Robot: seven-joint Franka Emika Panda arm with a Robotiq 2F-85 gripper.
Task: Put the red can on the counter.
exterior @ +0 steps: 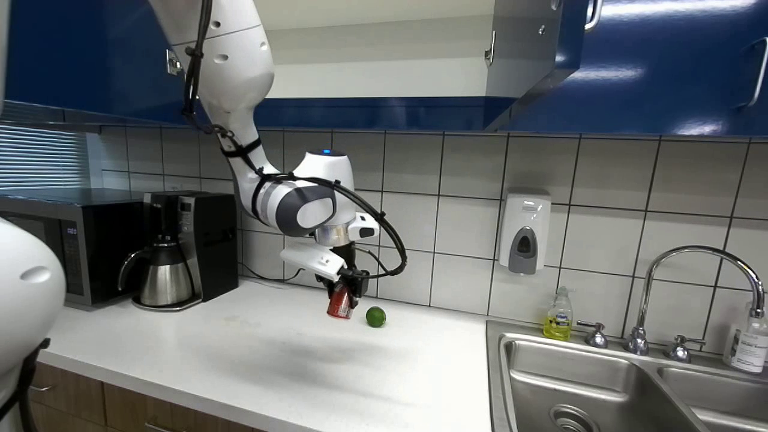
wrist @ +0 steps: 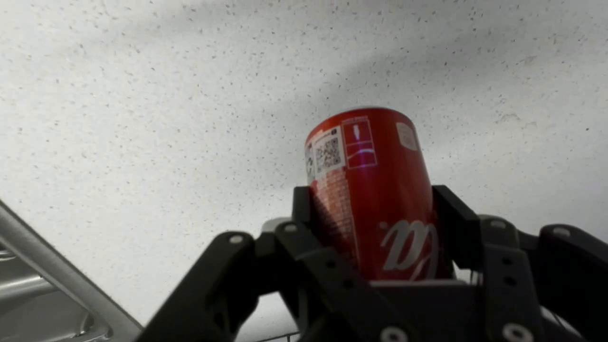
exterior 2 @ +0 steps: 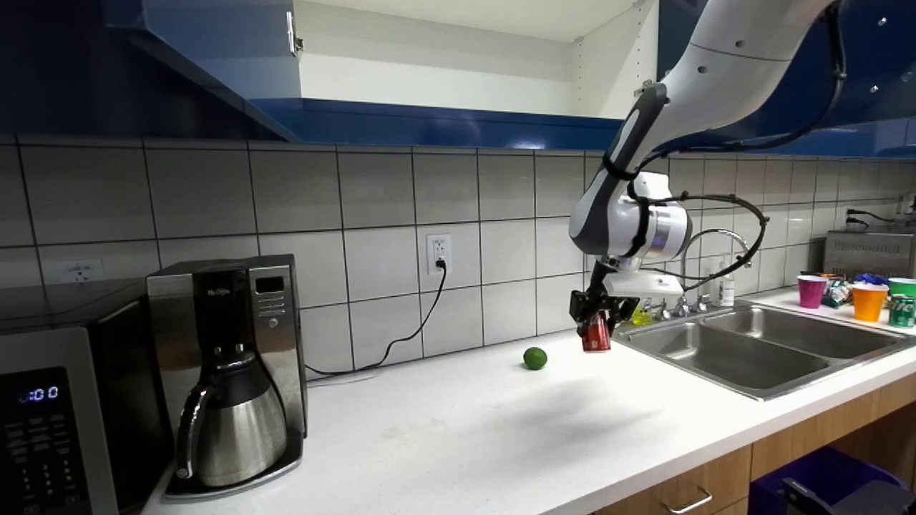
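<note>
In an exterior view, the white robot arm (exterior: 234, 72) leans down past an open upper cabinet (exterior: 384, 113), and right at the end of it, the gripper (exterior: 345, 294) has the red can (exterior: 340, 303) pinched! The can is up over the counter (exterior: 288, 366), slightly tilted, its lower end poking out beneath the grip. A lime (exterior: 375, 317) sits on the counter, near the can in this view. Over on the left, a coffee maker (exterior: 217, 246) stands beside the microwave (exterior: 108, 240); across on the right comes the steel sink (exterior: 495, 366) with its tall faucet (exterior: 645, 300), a bottle of yellow dish soap (exterior: 558, 324) at the back edge, and a soap dispenser (exterior: 524, 233) up on the tiled wall (exterior: 468, 222).

In an exterior view, there's the can in the gripper, appearing between lime and sink. A black cord (exterior 2: 390, 349) drops from a wall outlet (exterior 2: 439, 250) toward the coffee maker. Past the sink, quite a crowd: a pink cup (exterior 2: 811, 292), an orange cup (exterior 2: 869, 302), a green can (exterior 2: 902, 311). A purple bin (exterior 2: 769, 493) sits below the counter.

In the wrist view, we're right up close: dark pads (wrist: 456, 232) press both sides of the can, a QR code (wrist: 328, 153) and white lettering (wrist: 406, 242) on its wall, speckled counter beyond, the sink's rim crossing the lower left corner.
</note>
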